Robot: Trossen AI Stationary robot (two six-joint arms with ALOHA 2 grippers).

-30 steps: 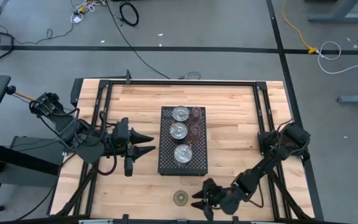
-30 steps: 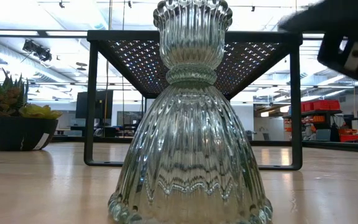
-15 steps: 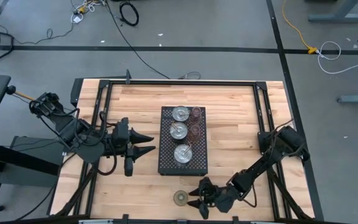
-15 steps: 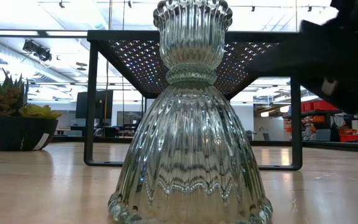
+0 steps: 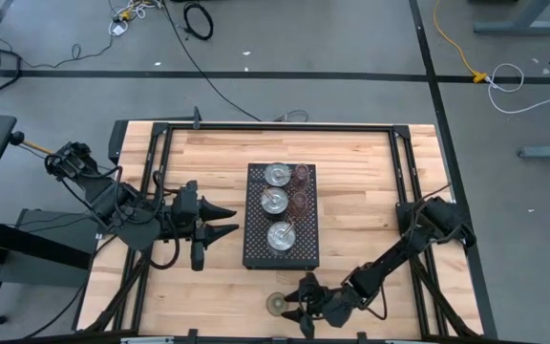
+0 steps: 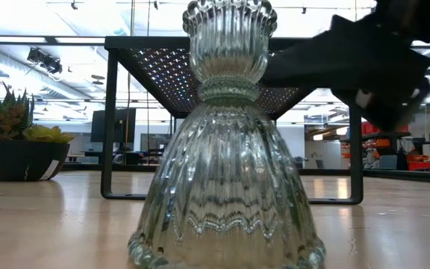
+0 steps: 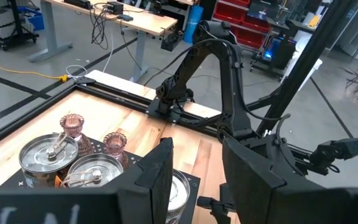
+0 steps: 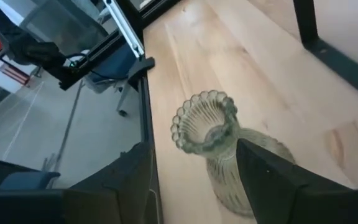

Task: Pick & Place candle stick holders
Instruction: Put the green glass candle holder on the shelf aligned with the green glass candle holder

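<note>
Right gripper (image 5: 297,308) is low at the 6 o'clock edge of the desk (image 5: 361,177), just right of the lone glass candle stick holder (image 5: 277,305) standing there. In the right wrist view the fingers (image 8: 272,177) are spread, one on each side of the holder's fluted cup; contact can't be confirmed. In the low view the holder stands upright on the wood, a ribbed bell shape with a scalloped cup on top, and the dark gripper body sits at its 2 o'clock, level with the neck.

Left gripper (image 5: 229,219) hovers at the 9 o'clock side of the black perforated tray (image 5: 255,250), fingers partly open, holding nothing.

The tray is mid-desk. On it: three silver holders (image 5: 275,200) in a column from 12 to 6 o'clock, and pink glass holders (image 5: 301,173) in the column to their right, at the 12 o'clock end. The left wrist view shows two pink ones (image 7: 71,126) upright behind the silver cups.

A potted plant (image 6: 17,142) shows far left in the low view.
</note>
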